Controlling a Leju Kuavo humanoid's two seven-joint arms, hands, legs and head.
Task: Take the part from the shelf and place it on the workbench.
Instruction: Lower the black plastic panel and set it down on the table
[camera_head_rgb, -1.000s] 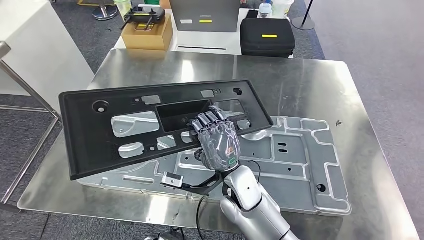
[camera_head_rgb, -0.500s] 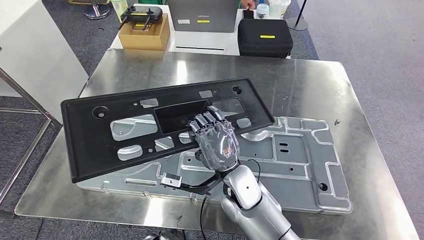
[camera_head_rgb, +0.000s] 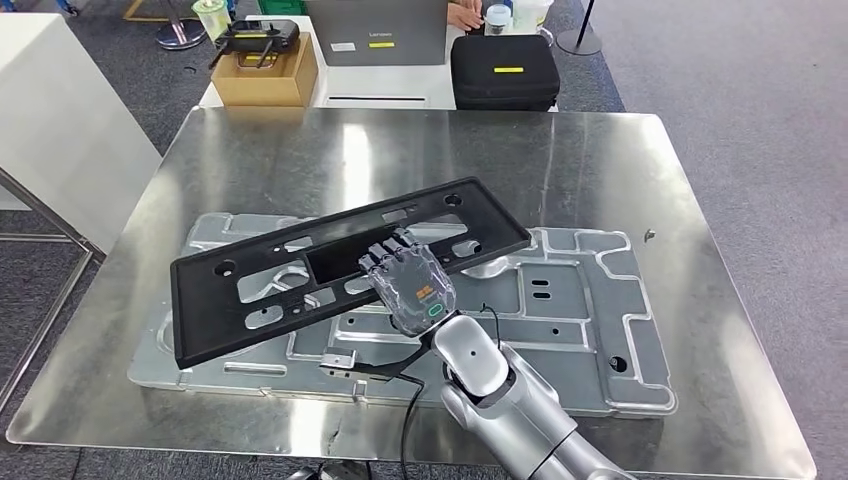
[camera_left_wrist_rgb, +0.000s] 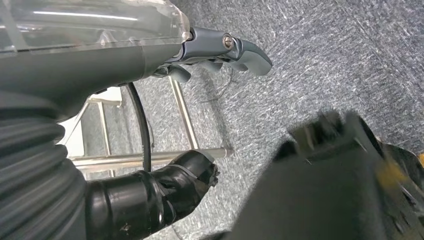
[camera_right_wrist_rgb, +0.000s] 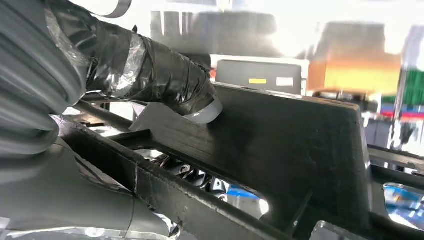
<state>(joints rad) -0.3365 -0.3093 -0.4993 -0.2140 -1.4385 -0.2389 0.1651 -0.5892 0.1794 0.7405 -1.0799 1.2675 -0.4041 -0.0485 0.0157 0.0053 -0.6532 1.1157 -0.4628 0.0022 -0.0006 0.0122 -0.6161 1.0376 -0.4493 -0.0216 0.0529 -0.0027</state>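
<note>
I see the black part (camera_head_rgb: 340, 270) tilted over the metal plate (camera_head_rgb: 570, 330) on the tabletop (camera_head_rgb: 600, 160), its left end raised above the plate. My right hand (camera_head_rgb: 405, 280) grips it at the middle opening, fingers curled over the edge. My left hand (camera_left_wrist_rgb: 220, 50) hangs above the floor, holding nothing; whether it is open or closed I cannot tell.

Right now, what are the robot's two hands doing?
Right hand: holding the black part over the workbench.
Left hand: holds nothing; open or closed cannot be told.
</note>
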